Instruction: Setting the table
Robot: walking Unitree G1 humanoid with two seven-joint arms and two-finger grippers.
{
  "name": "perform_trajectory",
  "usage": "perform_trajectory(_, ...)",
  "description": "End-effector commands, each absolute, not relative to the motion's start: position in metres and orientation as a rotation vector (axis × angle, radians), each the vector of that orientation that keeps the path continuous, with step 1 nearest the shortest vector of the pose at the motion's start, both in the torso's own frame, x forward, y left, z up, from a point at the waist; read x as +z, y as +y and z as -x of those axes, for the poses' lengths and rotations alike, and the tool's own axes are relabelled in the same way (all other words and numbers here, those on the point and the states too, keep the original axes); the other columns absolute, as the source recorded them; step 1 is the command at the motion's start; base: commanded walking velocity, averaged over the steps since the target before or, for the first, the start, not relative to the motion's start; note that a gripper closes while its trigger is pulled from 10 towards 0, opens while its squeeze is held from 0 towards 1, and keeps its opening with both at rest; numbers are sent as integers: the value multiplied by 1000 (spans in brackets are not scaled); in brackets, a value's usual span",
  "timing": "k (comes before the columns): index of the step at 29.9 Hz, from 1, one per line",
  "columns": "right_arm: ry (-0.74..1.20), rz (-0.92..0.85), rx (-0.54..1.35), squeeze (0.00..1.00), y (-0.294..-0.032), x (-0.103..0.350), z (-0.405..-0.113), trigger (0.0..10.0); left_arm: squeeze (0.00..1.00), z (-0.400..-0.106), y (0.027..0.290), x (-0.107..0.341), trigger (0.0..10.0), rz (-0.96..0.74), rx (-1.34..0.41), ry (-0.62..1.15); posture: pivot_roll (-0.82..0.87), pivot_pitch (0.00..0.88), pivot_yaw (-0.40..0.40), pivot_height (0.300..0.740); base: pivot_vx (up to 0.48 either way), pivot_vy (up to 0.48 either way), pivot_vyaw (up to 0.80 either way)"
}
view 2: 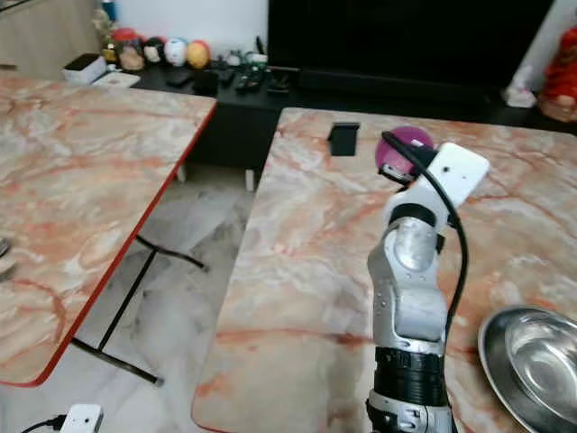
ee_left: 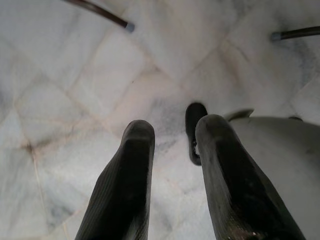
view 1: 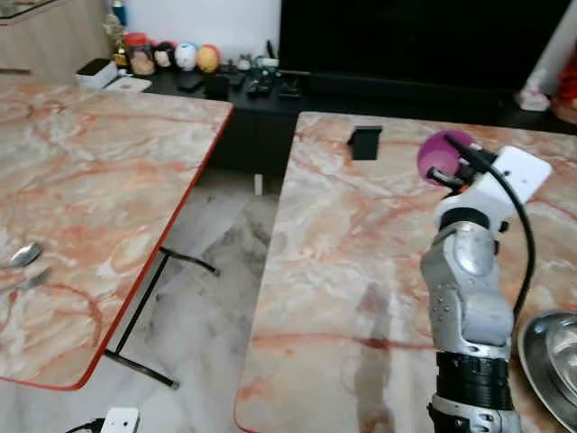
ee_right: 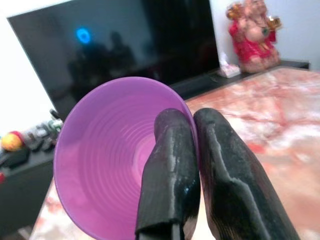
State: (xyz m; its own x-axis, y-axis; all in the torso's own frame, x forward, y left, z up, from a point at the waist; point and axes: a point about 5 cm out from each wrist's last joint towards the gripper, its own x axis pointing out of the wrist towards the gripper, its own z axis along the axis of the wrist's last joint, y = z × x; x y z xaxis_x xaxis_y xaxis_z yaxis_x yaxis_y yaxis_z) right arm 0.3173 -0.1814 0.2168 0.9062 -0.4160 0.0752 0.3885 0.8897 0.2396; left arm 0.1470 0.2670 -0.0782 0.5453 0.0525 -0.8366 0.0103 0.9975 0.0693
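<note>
My right arm is raised over the right marble table, and its gripper is shut on the rim of a purple plastic bowl, held in the air with its mouth facing the camera on the wrist. A steel bowl rests on the same table near the front right corner. On the left marble table, a metal spoon and a fork lie near its left side. My left gripper hangs open above the pale floor tiles.
A small black holder stands at the far side of the right table. A gap of tiled floor separates the two tables. A dark TV bench with small items and a big screen sit behind. The white housing on my left gripper is above the floor.
</note>
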Motion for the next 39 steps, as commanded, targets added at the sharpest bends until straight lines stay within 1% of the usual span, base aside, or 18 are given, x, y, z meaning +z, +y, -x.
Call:
perform_trajectory(1, -56, -220, -412, 0, -184, 216, -309, 10000, 0, -143, 266, -80, 10000, -69, 17, 1016, -29, 0, -23, 740, 0, 0, 0)
perform_trajectory(3, 20, -223, -415, 0, -193, 216, -298, 10000, 0, -144, 266, -80, 10000, -67, 15, 1016, -38, 0, -22, 740, 0, 0, 0)
perform_trajectory(5, 29, -224, -415, 0, -195, 216, -296, 10000, 0, -144, 266, -80, 10000, -66, 15, 1016, -38, 0, -22, 740, 0, 0, 0)
perform_trajectory(7, 93, -207, -409, 0, -201, 215, -290, 10000, 0, -144, 265, -80, 10000, -67, 11, 1017, -57, 0, -18, 740, 0, 0, 0)
perform_trajectory(13, 190, -180, -380, 0, -207, 207, -283, 10000, 0, -145, 264, -80, 10000, -58, 8, 1016, -70, 0, -22, 740, 0, 0, 0)
perform_trajectory(16, 272, -193, -350, 0, -207, 197, -275, 10000, 0, -145, 263, -81, 10000, -55, 6, 1016, -76, 0, -24, 740, 0, 0, 0)
perform_trajectory(19, 321, -204, -358, 0, -211, 189, -269, 10000, 0, -145, 263, -81, 10000, -52, 6, 1016, -73, 0, -28, 740, 0, 0, 0)
perform_trajectory(21, 343, -198, -376, 0, -215, 184, -266, 10000, 0, -145, 263, -81, 10000, -50, 7, 1016, -72, 0, -30, 740, 0, 0, 0)
perform_trajectory(25, 393, -244, -437, 0, -225, 173, -260, 10000, 0, -145, 263, -81, 10000, -50, 7, 1018, -73, 0, -28, 740, 0, 0, 0)
perform_trajectory(33, 443, -293, -474, 0, -230, 162, -254, 10000, 0, -144, 263, -81, 10000, -49, 1, 1020, -69, 0, -29, 740, 0, 0, 0)
perform_trajectory(39, 452, -336, -450, 0, -224, 158, -256, 10000, 0, -144, 263, -81, 10000, -66, -19, 1025, -63, 0, -29, 740, 0, 0, 0)
